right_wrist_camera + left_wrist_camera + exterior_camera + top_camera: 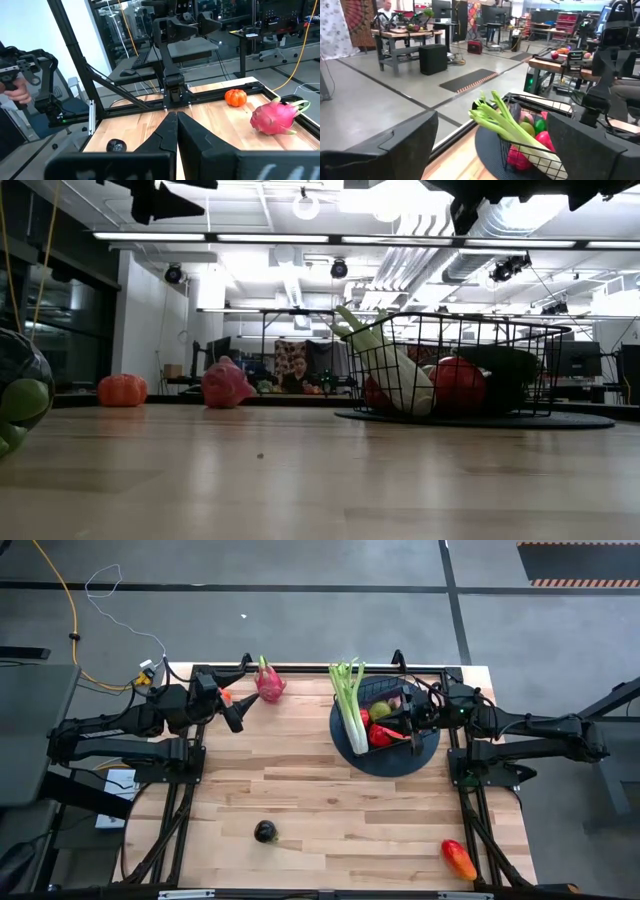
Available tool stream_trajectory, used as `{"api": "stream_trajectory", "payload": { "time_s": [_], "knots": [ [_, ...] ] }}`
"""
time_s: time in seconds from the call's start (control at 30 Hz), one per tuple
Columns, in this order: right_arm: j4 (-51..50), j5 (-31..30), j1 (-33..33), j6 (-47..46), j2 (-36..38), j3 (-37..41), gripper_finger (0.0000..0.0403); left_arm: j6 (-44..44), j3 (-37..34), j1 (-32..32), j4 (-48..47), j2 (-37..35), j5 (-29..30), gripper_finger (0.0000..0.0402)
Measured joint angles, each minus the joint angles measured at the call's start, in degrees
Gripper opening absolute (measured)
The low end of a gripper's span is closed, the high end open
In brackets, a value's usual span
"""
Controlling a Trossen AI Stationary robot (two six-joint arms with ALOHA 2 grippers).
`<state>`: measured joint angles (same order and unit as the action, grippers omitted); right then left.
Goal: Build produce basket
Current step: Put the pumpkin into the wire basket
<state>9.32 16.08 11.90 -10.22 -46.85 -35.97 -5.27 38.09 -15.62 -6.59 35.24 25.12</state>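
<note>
The black wire basket (392, 690) stands on a dark round mat (345, 745) at the far right. It holds red and green fruits (458, 385), and a celery stalk (349, 700) leans over its left rim. A pink dragon fruit (270, 683) lies at the far edge. A dark round fruit (265, 831) and a red-orange mango (458, 858) lie near the front. My left gripper (492, 150) hangs open and level beside the dragon fruit, nothing between its fingers. My right gripper (176, 125) is shut, raised above the basket, holding nothing.
An orange round fruit (236, 97) sits at the far left by my left gripper. The black frame rails (180, 800) run along both table sides. Bare wood lies across the middle and front of the table. A person shows far off in the room beyond.
</note>
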Motion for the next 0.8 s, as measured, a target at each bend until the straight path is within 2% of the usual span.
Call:
{"api": "stream_trajectory", "payload": {
  "time_s": [0.5, 0.8],
  "knots": [
    [0.0, 0.0, 0.0, 0.1, 0.0, 0.0, 0.0000, -0.3, 0.0, 0.0, 0.8, 0.0, -1.4, 0.0361],
    [0.0, 0.0, 0.0, 0.1, 0.0, 0.0, 0.0000, 3.5, 0.0, 0.0, 0.8, 0.0, -0.9, 0.0361]
  ]
}}
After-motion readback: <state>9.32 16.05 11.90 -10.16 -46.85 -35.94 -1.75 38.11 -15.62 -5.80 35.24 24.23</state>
